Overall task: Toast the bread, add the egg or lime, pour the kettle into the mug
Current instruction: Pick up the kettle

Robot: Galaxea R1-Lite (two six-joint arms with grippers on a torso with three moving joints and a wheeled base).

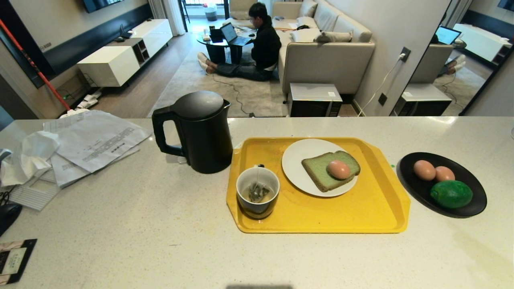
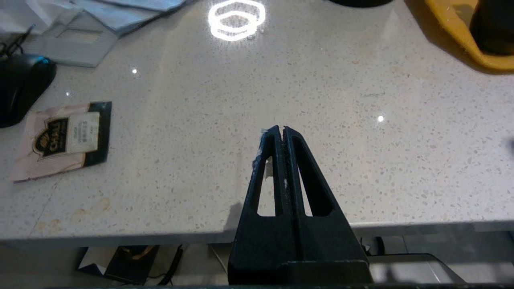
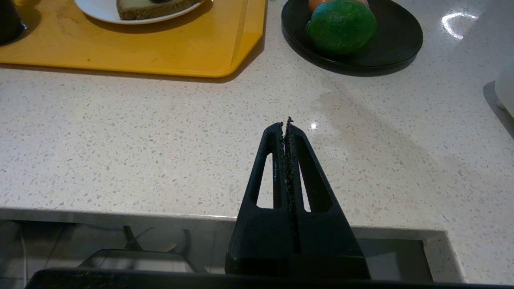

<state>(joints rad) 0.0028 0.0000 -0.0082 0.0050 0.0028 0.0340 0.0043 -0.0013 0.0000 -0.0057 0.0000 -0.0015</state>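
On the yellow tray [image 1: 361, 216] a white plate [image 1: 295, 160] carries the pale green bread [image 1: 321, 168], and an egg [image 1: 339, 169] lies on top of the slice. The mug [image 1: 257, 192] stands on the tray's near left corner with liquid and a tea bag inside. Left of the tray stands the black kettle [image 1: 198, 130], handle to the left. A black dish [image 1: 474, 200] to the right holds two more eggs [image 1: 424, 169] and the lime [image 1: 451, 194]. Neither arm shows in the head view. My left gripper [image 2: 280, 129] and right gripper [image 3: 285, 123] hang shut and empty over the counter's near edge.
Crumpled papers [image 1: 92, 138] cover the counter's left side, with a dark mouse [image 2: 22, 86] and a tea packet [image 2: 64, 136] near the front left. A white object [image 3: 506, 86] stands at the far right. Beyond the counter a person [image 1: 261, 44] sits on the floor by a sofa.
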